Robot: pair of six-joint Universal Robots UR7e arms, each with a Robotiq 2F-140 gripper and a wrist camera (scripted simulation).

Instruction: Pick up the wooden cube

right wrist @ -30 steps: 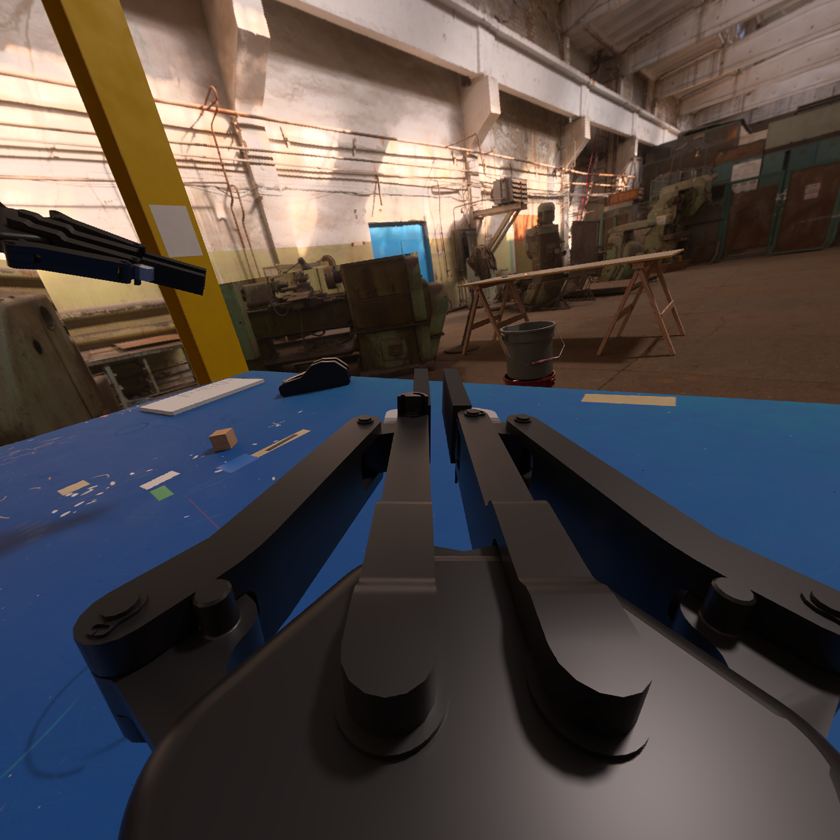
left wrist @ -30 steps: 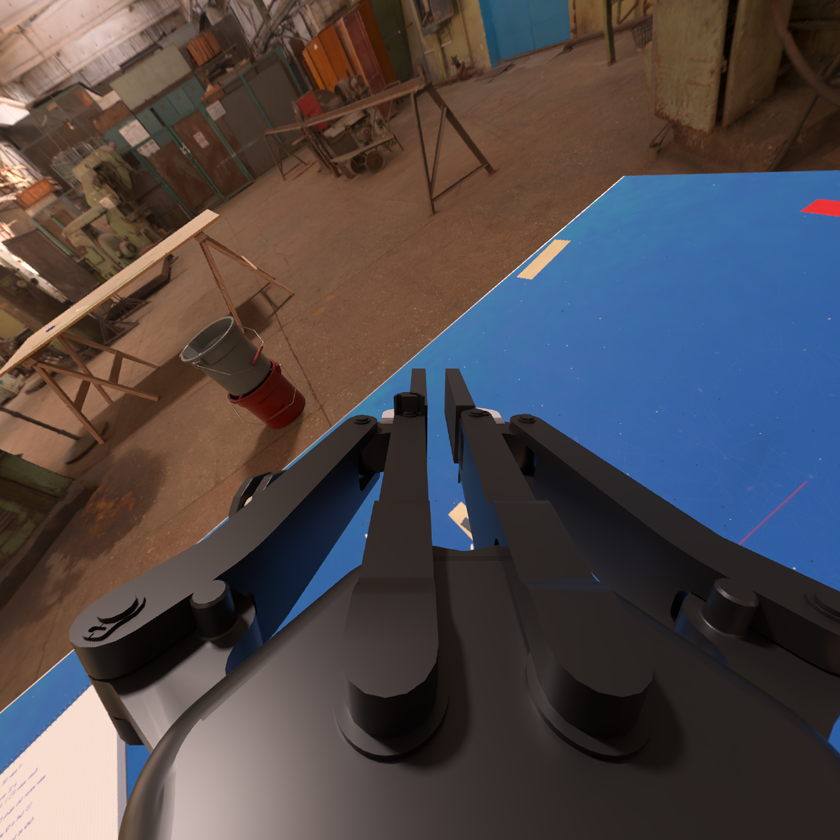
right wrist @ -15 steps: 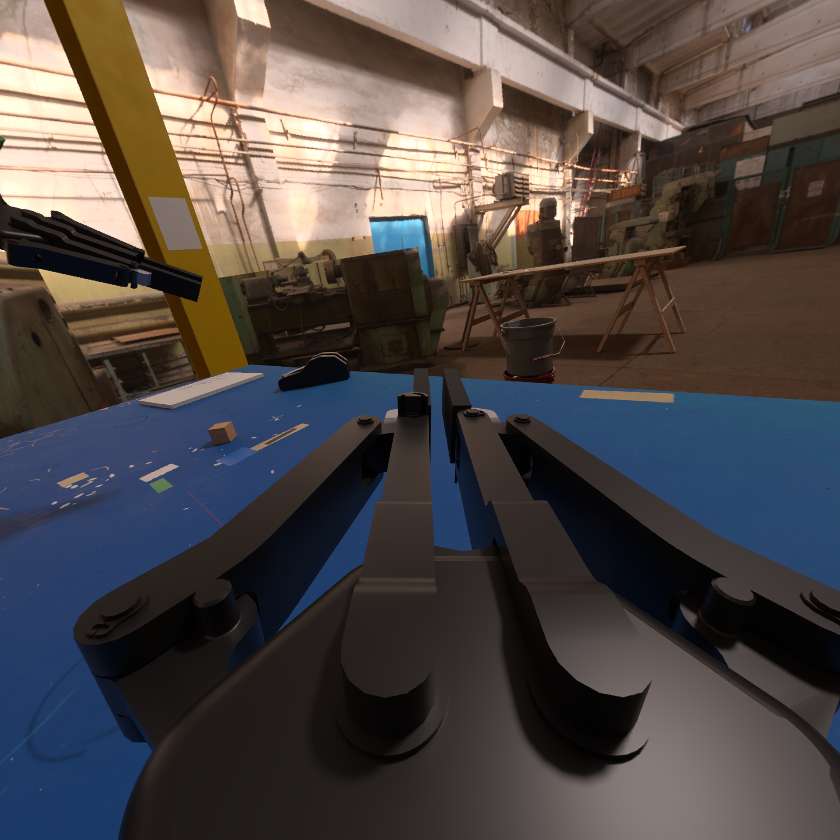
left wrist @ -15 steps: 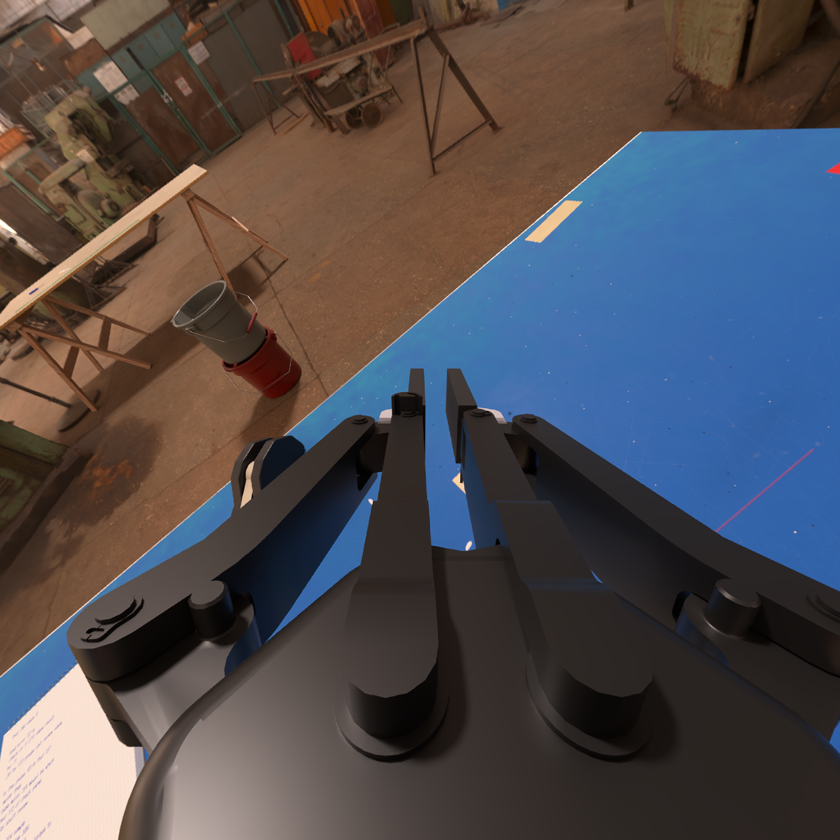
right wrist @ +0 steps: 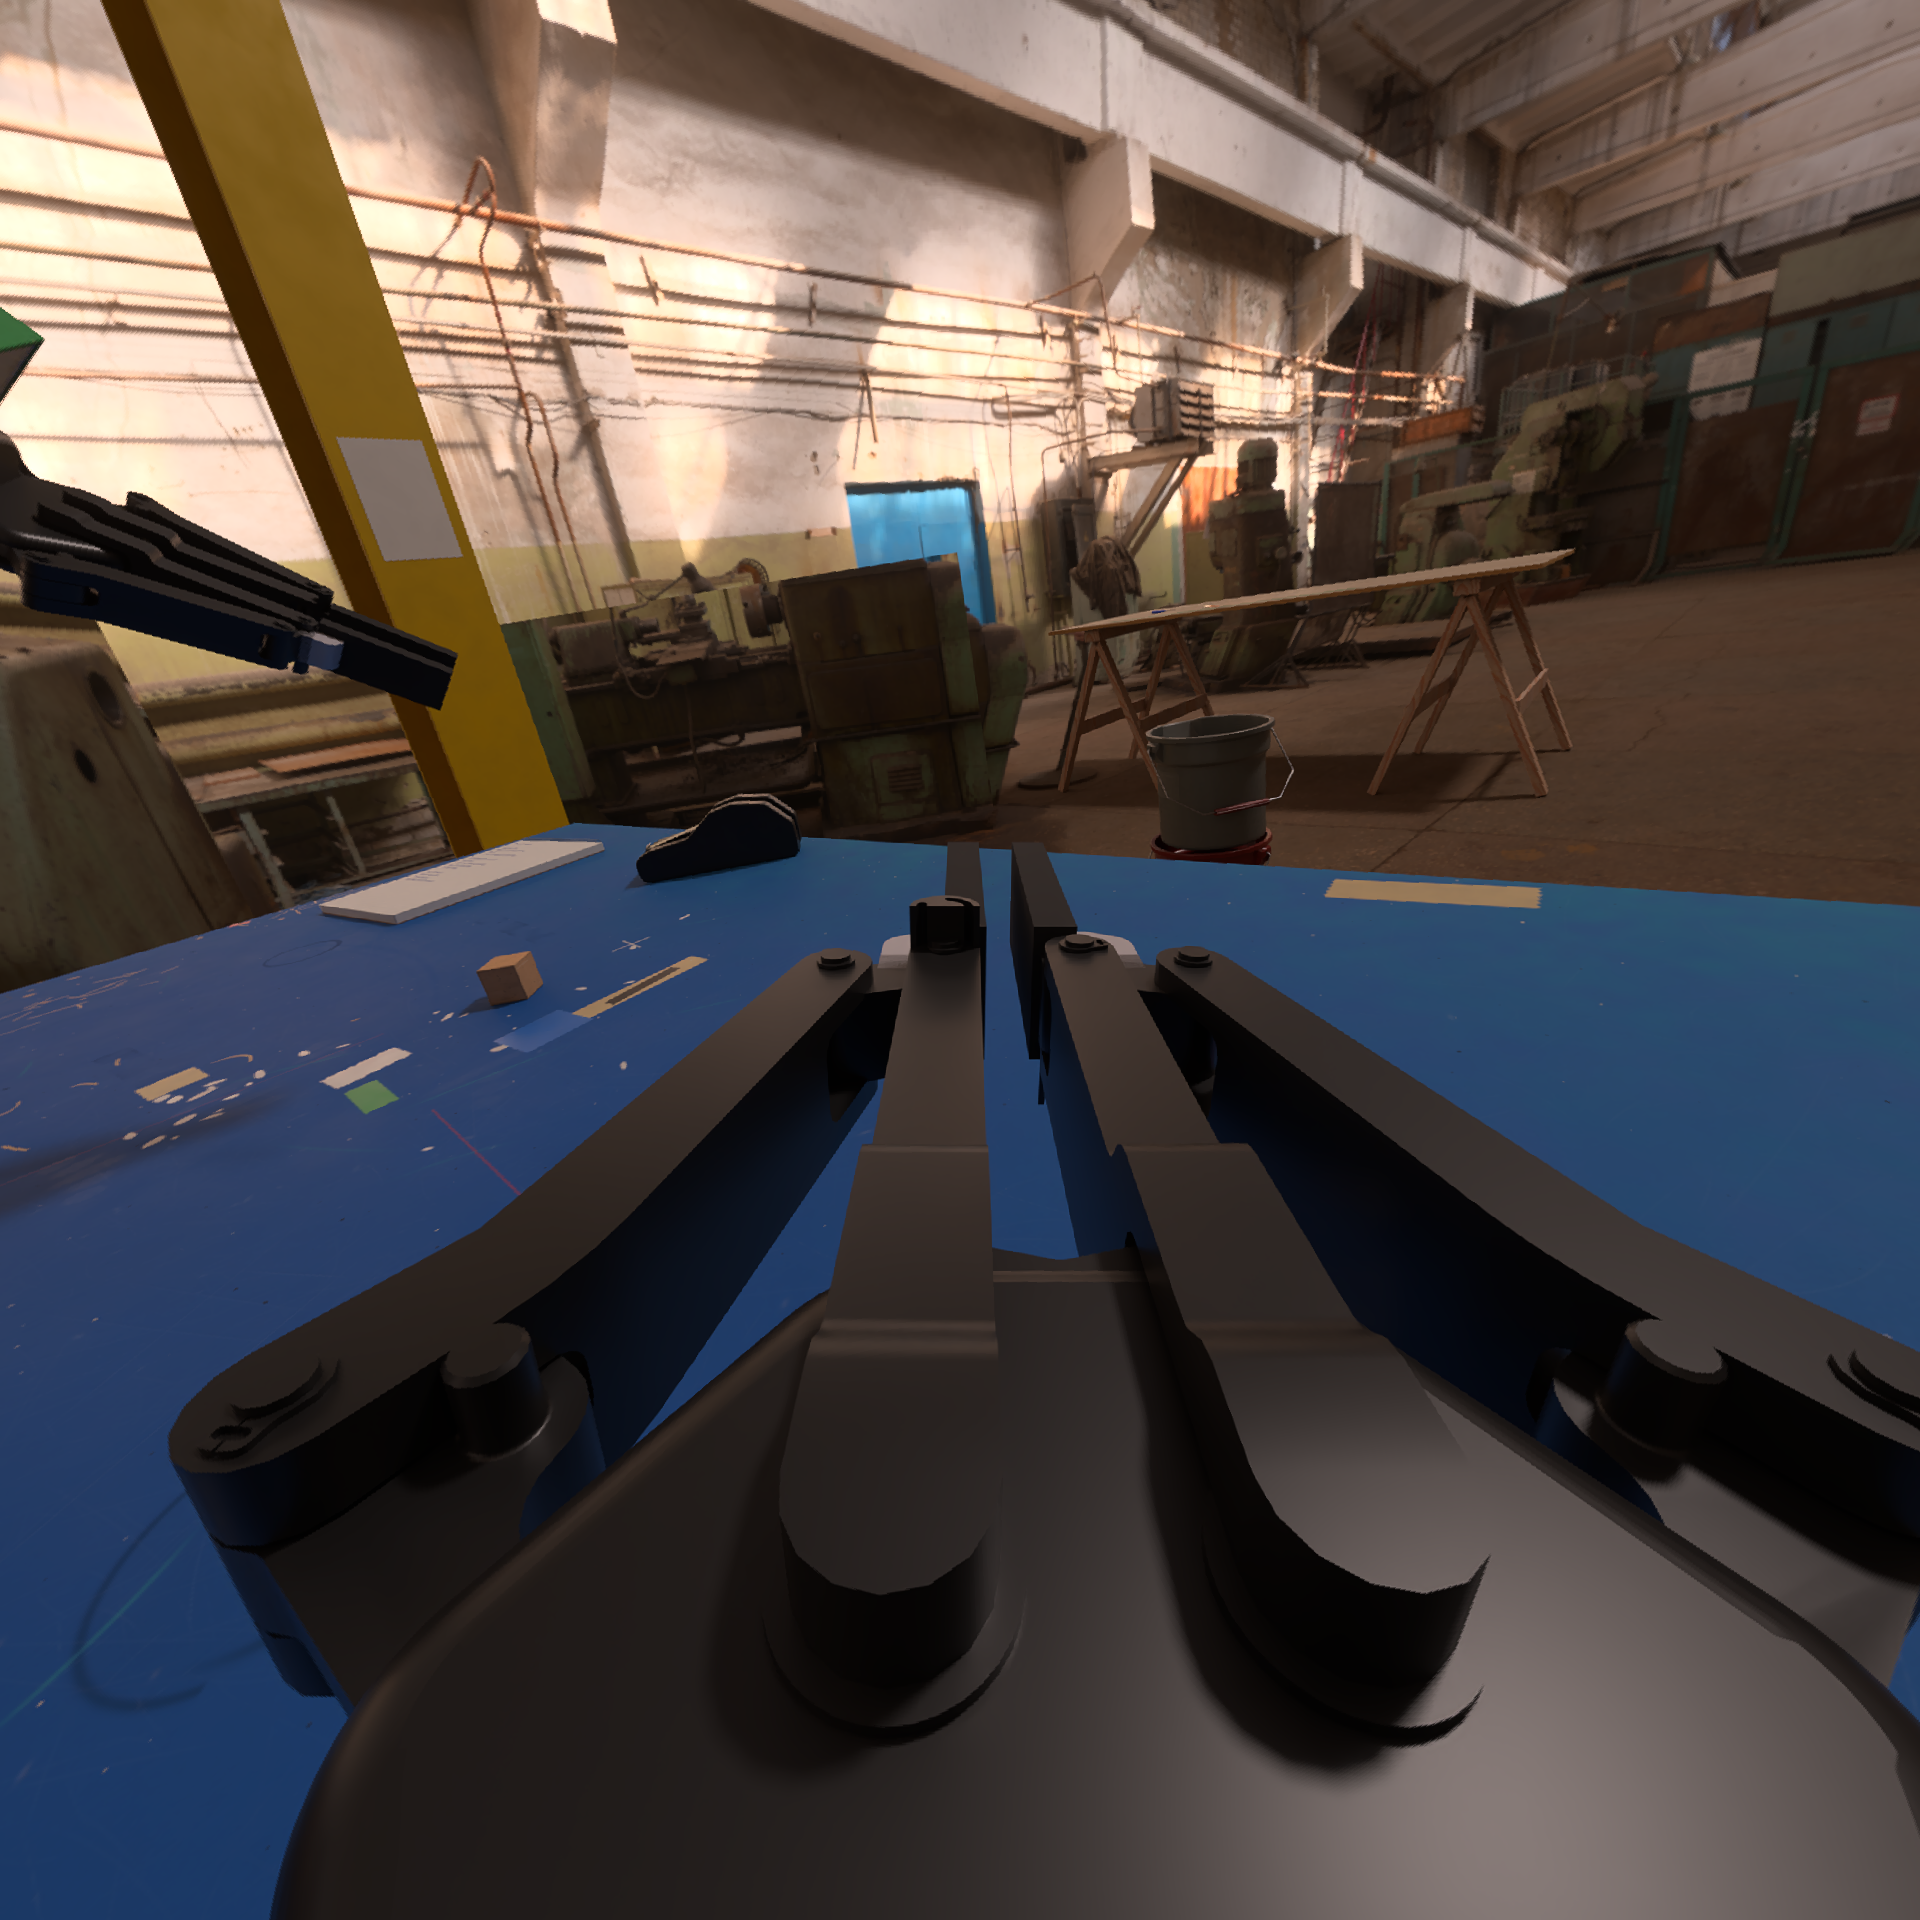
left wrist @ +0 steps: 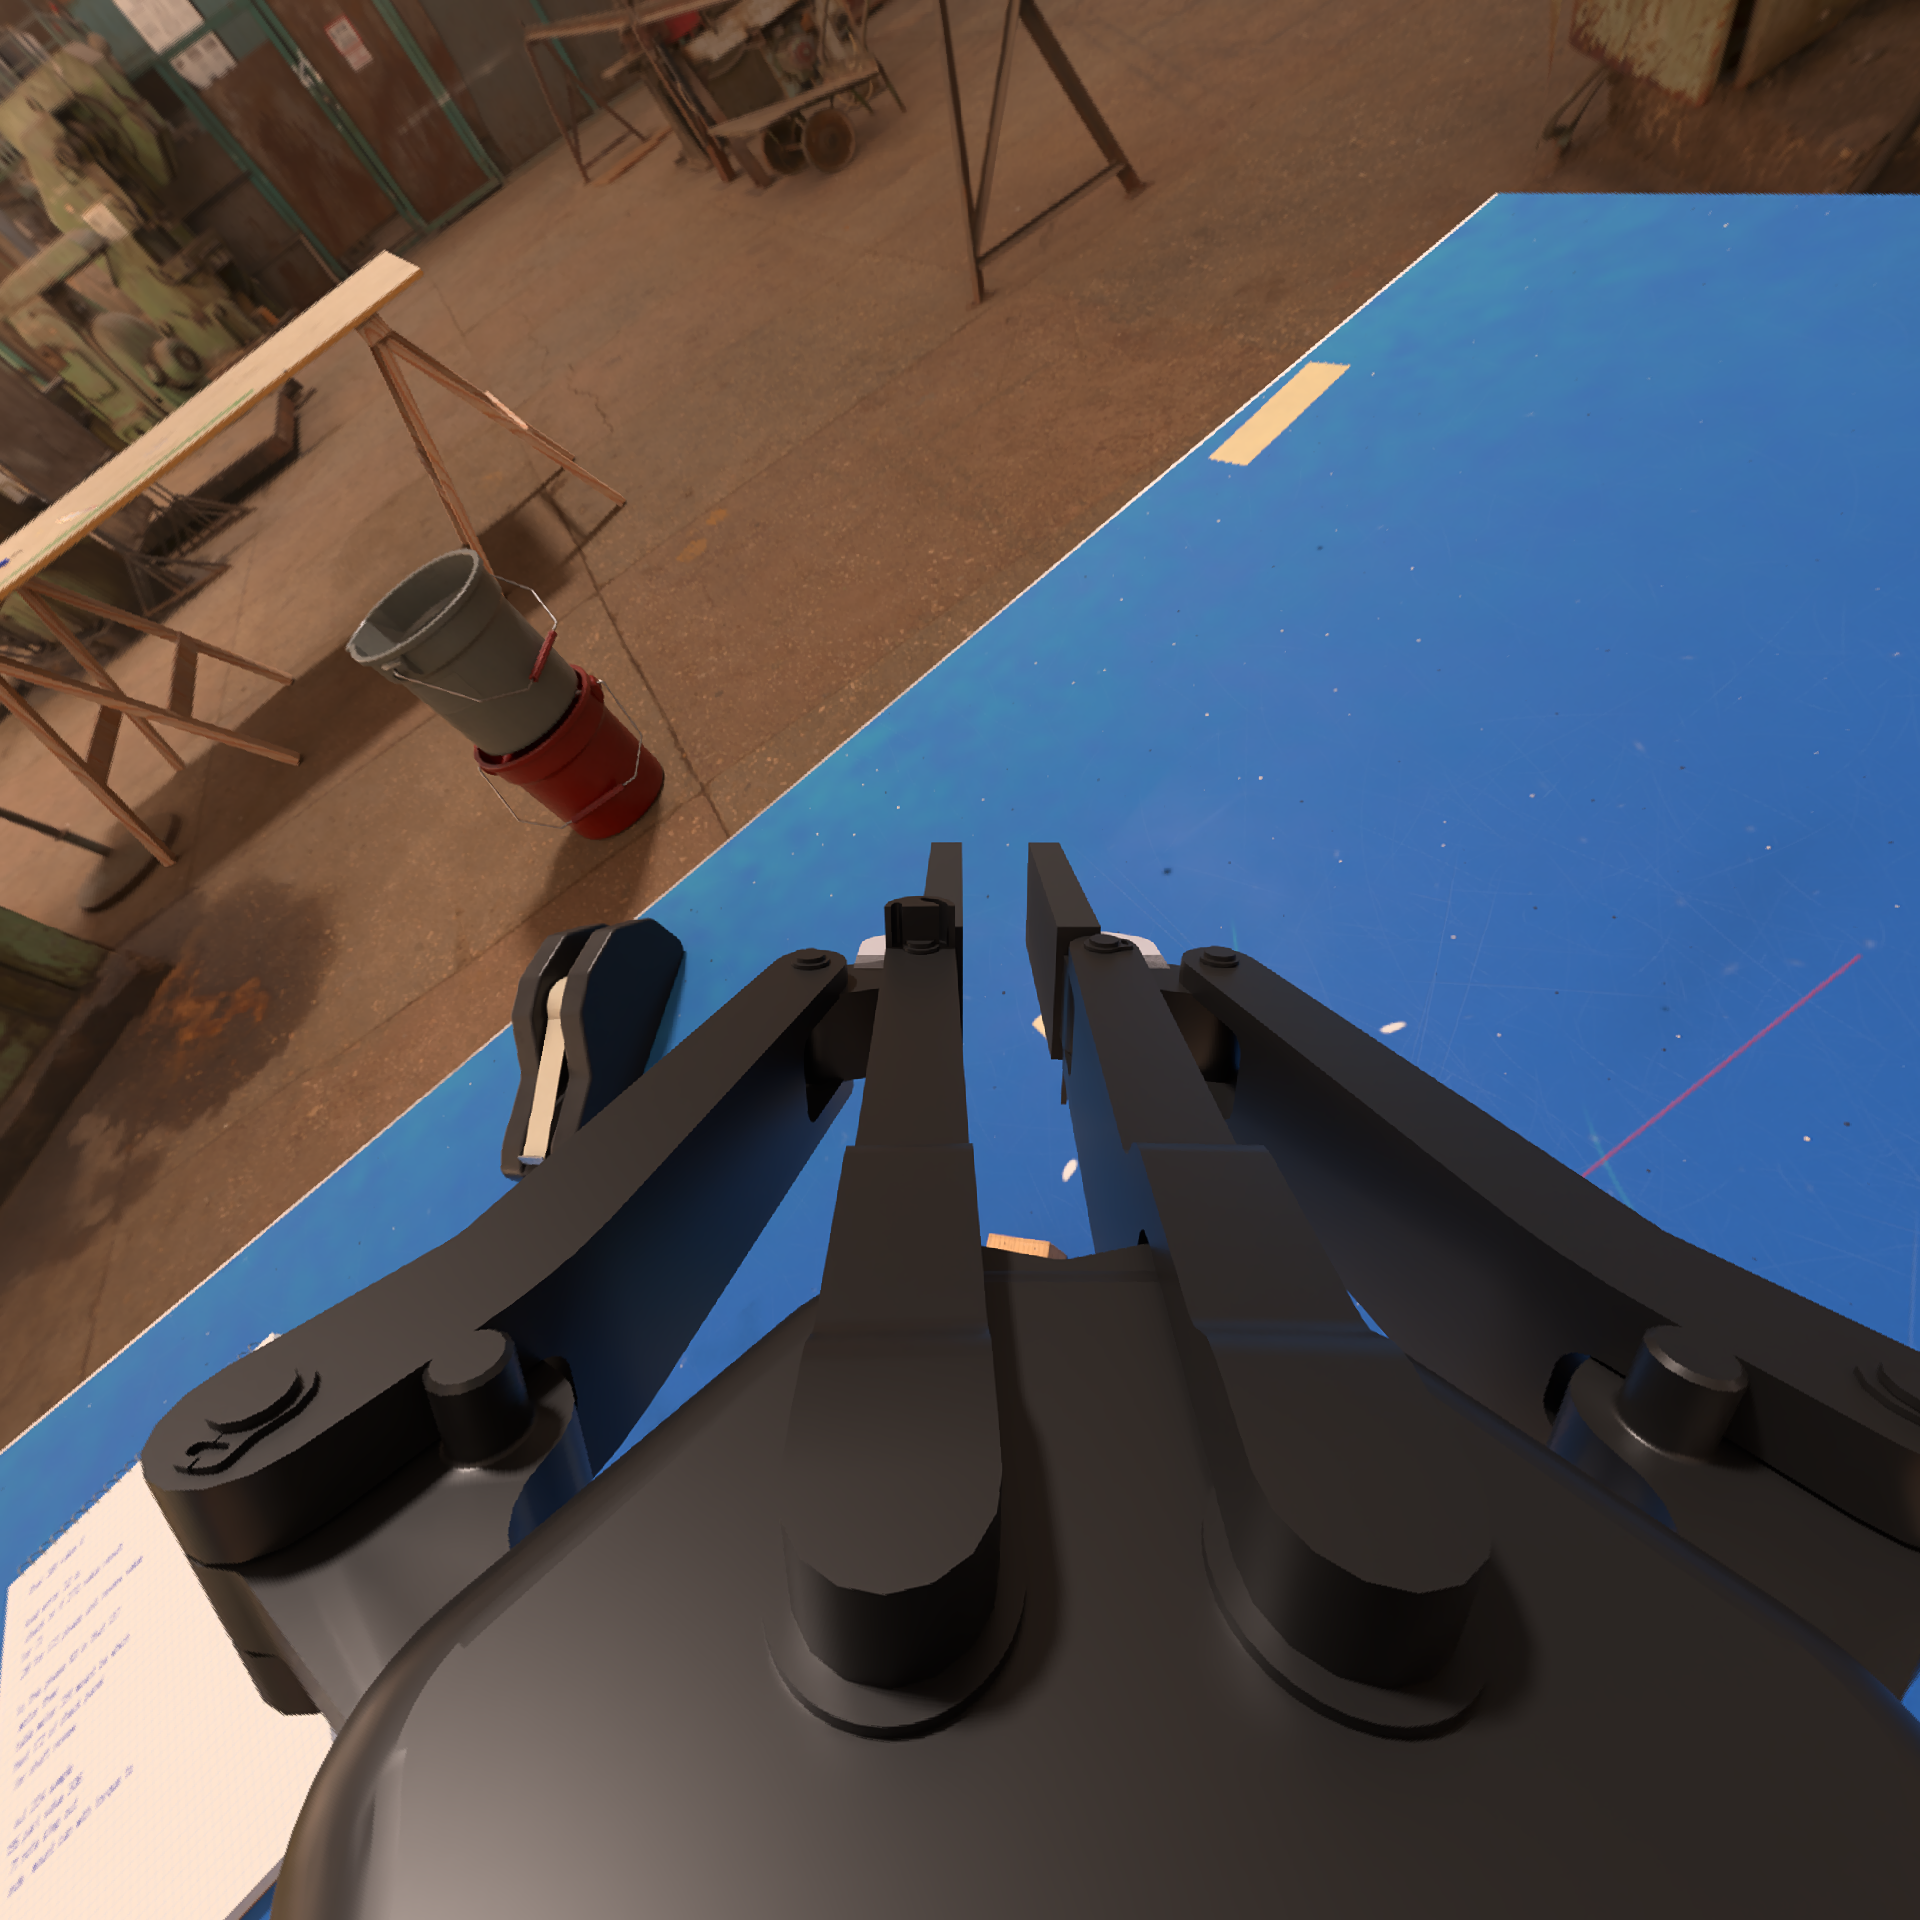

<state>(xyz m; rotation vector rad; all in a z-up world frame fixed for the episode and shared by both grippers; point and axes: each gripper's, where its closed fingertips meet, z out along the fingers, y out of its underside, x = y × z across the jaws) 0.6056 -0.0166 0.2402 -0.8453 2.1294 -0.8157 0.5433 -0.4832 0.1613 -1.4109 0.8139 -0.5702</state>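
Note:
The wooden cube [right wrist: 509, 977] is a small tan block on the blue table [right wrist: 312, 1299], left of centre in the right wrist view. My left gripper [right wrist: 384, 655] hangs in the air above and to the left of the cube, with its fingers together and empty. In the left wrist view the left gripper [left wrist: 994, 862] points down at the table with a narrow gap between its tips. A tan sliver of the cube [left wrist: 1023, 1244] shows between its finger bases, mostly hidden by the palm. My right gripper [right wrist: 997, 868] is shut and empty, low over the table, right of the cube.
A black hand tool [right wrist: 717, 836] and a white sheet [right wrist: 462, 878] lie near the table's far edge beyond the cube; both show in the left wrist view, the tool [left wrist: 597, 1029] and the sheet [left wrist: 104, 1714]. Tape patches [right wrist: 364, 1081] dot the table. Its edge [left wrist: 935, 644] drops to the floor.
The left gripper has tilted downward and come lower over the table. The black tool and a sliver of the cube have come into its view. The right gripper has hardly moved.

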